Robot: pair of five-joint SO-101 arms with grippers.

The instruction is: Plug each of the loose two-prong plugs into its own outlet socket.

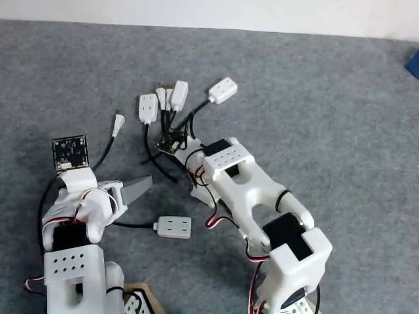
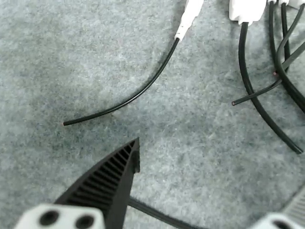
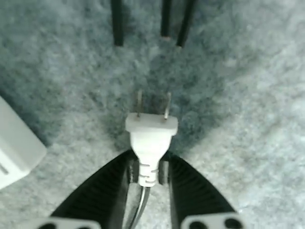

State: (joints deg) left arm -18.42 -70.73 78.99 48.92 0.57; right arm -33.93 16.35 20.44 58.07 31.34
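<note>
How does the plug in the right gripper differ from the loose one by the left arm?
1. The held plug is clamped at its neck by the right gripper; the loose plug lies free on the mat, gripped by nothing.
2. The held plug's two prongs show plainly, pointing away from the gripper; the loose plug's prongs cannot be made out.
Shared: both are white and neither is plugged in.

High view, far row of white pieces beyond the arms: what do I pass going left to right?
loose plug → first outlet socket → two small plugs → second outlet socket → third outlet socket
</note>
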